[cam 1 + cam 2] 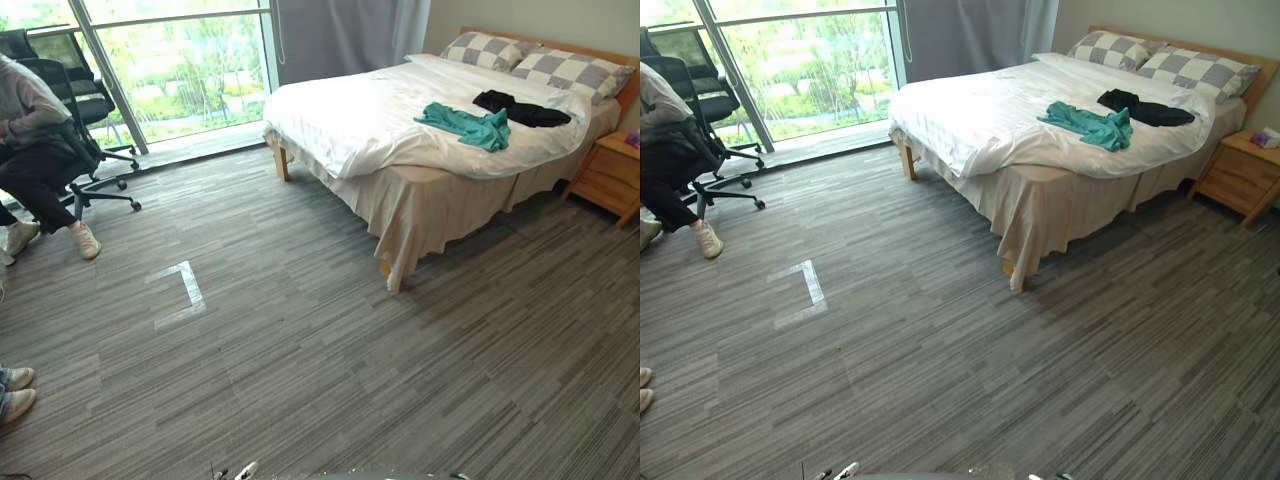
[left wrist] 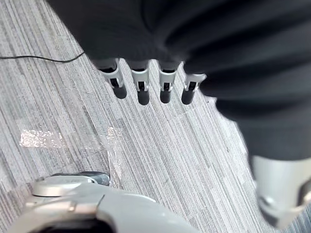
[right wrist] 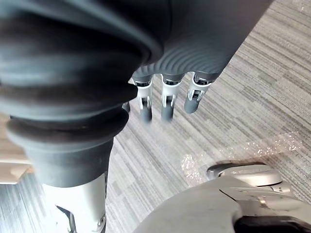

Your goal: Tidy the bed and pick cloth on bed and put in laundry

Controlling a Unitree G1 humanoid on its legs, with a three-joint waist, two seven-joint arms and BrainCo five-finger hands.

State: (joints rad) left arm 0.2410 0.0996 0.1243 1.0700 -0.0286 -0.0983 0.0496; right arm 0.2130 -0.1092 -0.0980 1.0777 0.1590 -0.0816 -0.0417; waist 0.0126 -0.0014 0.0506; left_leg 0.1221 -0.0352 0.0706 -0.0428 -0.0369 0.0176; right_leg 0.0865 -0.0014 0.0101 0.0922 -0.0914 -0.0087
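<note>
A bed [image 1: 400,120] with a white duvet and two checked pillows [image 1: 575,70] stands at the far right of the room. On it lie a teal cloth [image 1: 466,124] and, just beyond, a black cloth [image 1: 522,109]. My left hand [image 2: 141,85] hangs over the grey carpet with its fingers straight and nothing in it. My right hand [image 3: 165,104] also hangs above the carpet, fingers relaxed and empty. Both hands are far from the bed.
A wooden nightstand [image 1: 612,175] stands right of the bed. A person [image 1: 35,150] sits on a black office chair [image 1: 85,120] by the window at the far left. Shoes [image 1: 15,390] show at the left edge. A white tape mark [image 1: 185,290] lies on the carpet.
</note>
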